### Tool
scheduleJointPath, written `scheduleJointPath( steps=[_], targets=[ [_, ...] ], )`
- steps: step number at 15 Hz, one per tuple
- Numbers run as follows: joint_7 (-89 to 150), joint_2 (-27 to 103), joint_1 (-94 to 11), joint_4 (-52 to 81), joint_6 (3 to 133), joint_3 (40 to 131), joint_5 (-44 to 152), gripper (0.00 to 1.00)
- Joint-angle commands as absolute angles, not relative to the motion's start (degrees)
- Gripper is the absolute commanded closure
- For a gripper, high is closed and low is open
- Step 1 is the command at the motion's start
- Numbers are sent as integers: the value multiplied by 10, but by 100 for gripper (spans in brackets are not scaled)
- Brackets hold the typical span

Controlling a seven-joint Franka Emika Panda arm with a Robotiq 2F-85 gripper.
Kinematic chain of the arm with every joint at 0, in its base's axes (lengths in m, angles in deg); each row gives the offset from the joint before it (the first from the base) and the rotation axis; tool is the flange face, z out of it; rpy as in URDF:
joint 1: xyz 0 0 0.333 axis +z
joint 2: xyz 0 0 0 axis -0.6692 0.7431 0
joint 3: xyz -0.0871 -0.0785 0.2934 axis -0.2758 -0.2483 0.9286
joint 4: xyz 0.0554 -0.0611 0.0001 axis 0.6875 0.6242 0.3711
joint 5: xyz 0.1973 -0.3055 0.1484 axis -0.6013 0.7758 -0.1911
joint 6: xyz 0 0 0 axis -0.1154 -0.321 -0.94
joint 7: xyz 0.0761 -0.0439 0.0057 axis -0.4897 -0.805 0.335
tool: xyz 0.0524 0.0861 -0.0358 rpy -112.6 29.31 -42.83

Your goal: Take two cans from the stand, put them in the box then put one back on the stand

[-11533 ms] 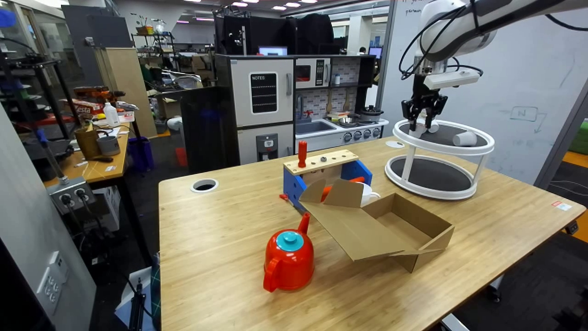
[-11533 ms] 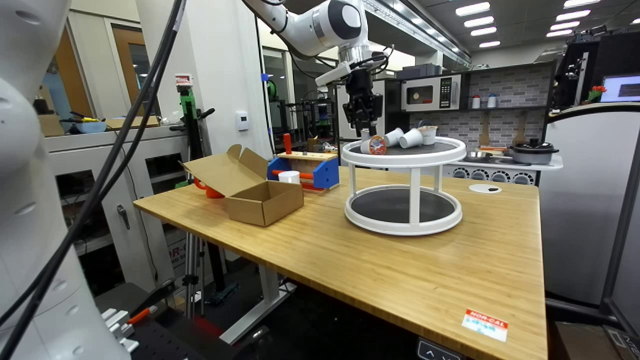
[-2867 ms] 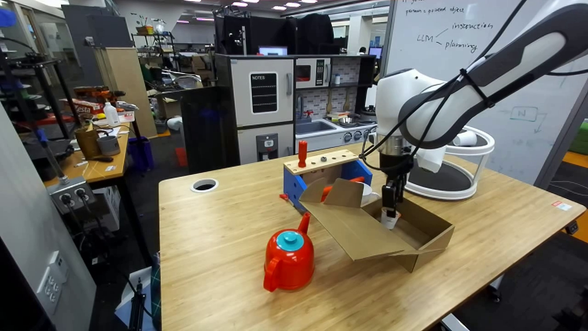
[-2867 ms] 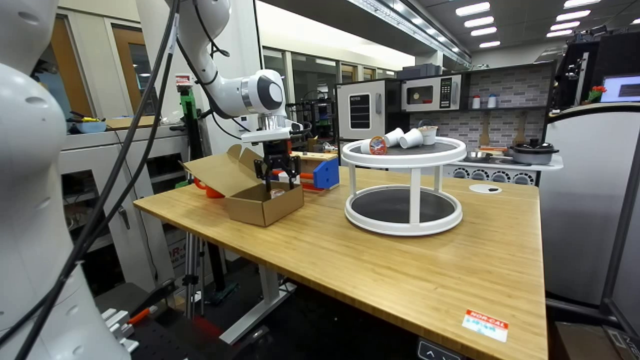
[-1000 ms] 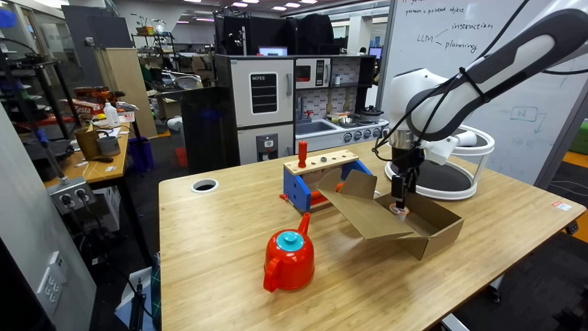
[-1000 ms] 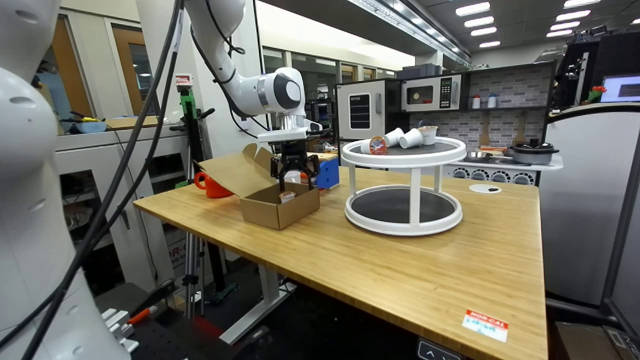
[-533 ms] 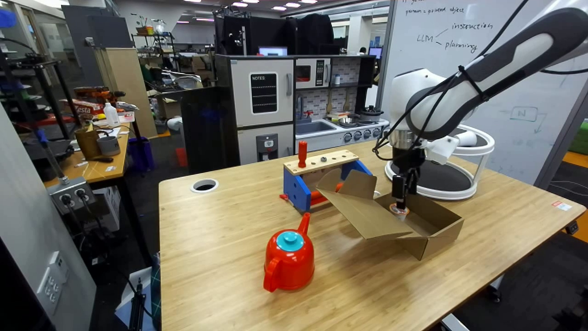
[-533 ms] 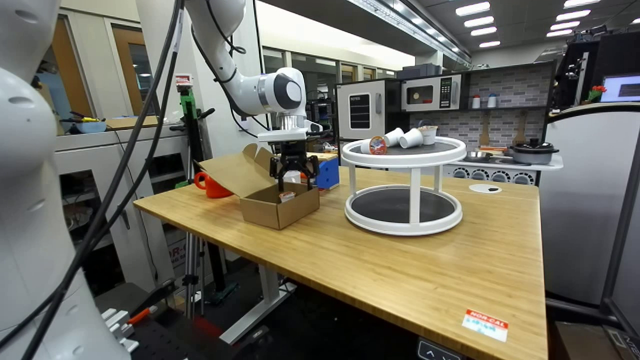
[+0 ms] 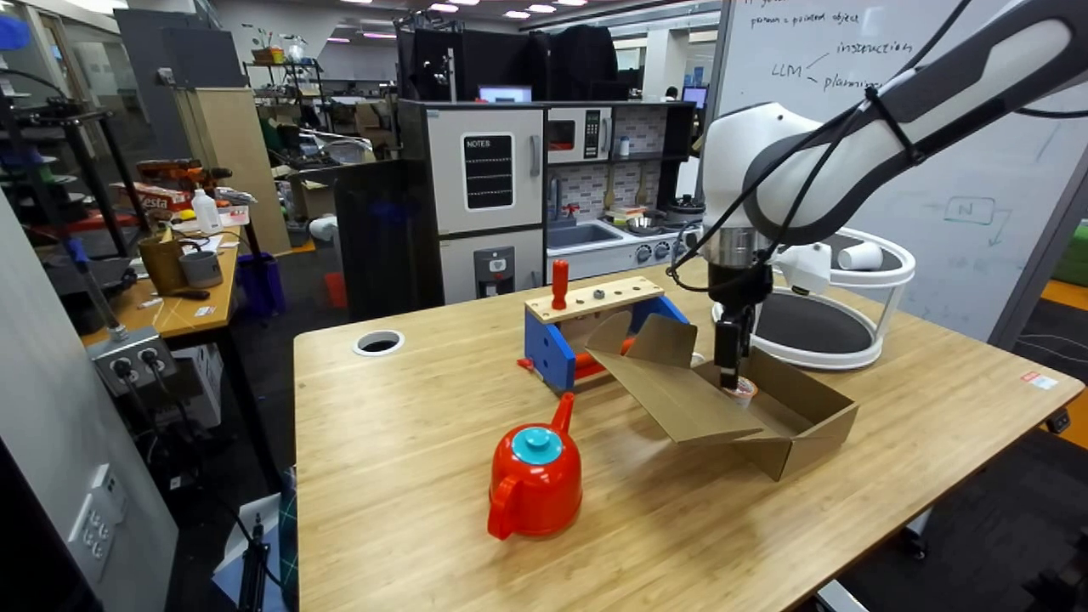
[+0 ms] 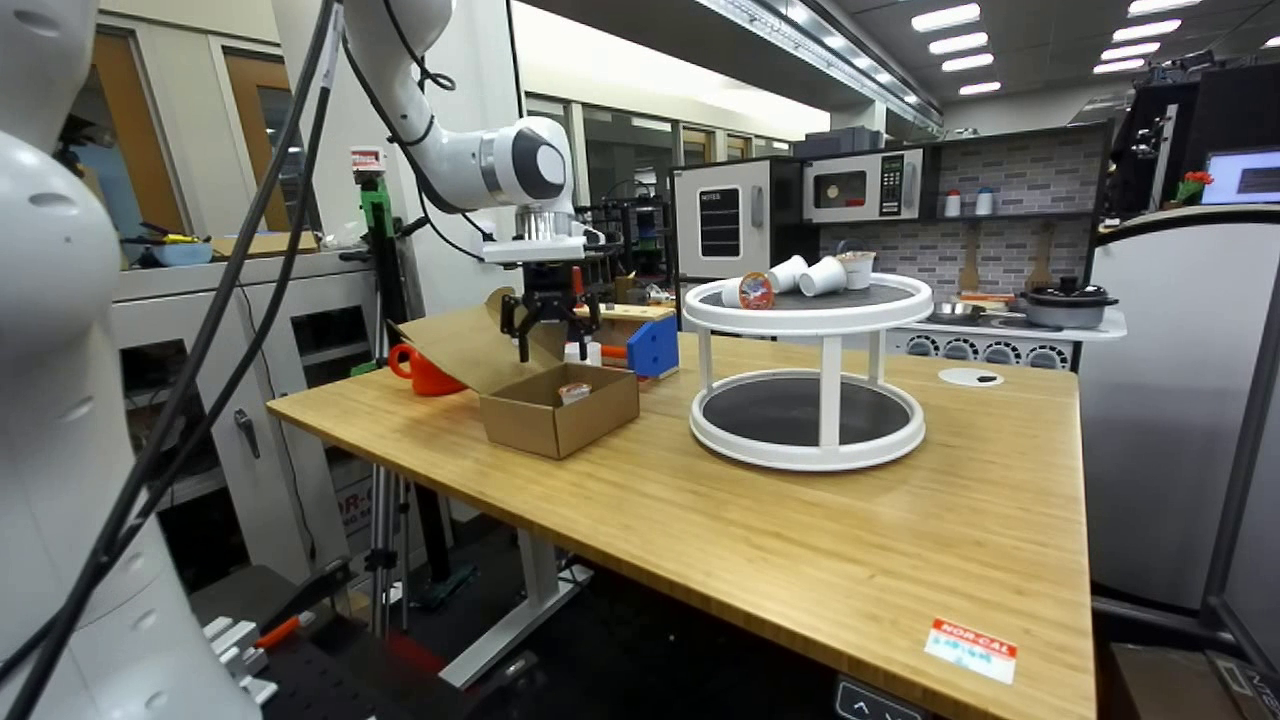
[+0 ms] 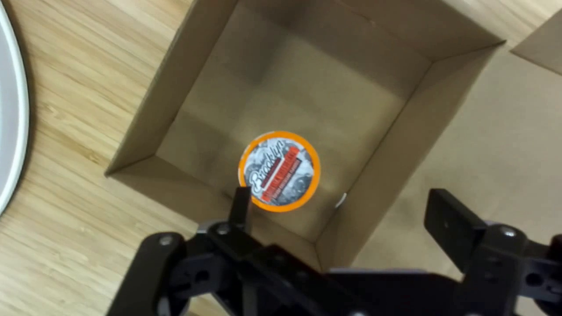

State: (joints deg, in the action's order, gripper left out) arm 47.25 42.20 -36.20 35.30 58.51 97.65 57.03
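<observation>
The brown cardboard box (image 9: 812,463) stands on the table with its lid flap folded back. Inside sits one can (image 11: 281,171), upright, its orange-rimmed lid facing up. Over the box, toward the flap side, hangs my gripper (image 11: 340,199), jaws wide apart with nothing between them; the left finger overlaps the can's edge in the wrist view. In an exterior view the gripper (image 10: 553,350) is above and left of the can (image 10: 574,392), apart from it. The white two-tier stand (image 10: 810,320) bears several cans (image 10: 823,277) on its upper shelf, some lying on their sides.
A blue-and-wood toy bench (image 9: 595,306) and a white cup (image 10: 585,352) stand close behind the box. The red teapot (image 9: 535,480) is on the flap's side. The raised cardboard flap (image 9: 680,395) lies near my fingers. What looks like the stand's pale rim (image 11: 22,109) edges the wrist view.
In the last half second my gripper rose off the can and shifted toward the flap. Earlier it went from the stand to the box, and the box slid a little toward the stand.
</observation>
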Motion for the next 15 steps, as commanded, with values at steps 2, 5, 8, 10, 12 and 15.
scheduleJointPath(
  steps=[2,5,8,10,12,15],
  targets=[
    [483,382,-374,365,603,975,541,0],
    [428,377,-385,357,634,948,527,0],
    [366,392,-398,344,645,918,525,0],
    [317,399,-402,337,654,902,525,0],
    [263,403,-402,328,659,888,526,0],
    [195,397,-397,318,658,875,533,0]
  ],
)
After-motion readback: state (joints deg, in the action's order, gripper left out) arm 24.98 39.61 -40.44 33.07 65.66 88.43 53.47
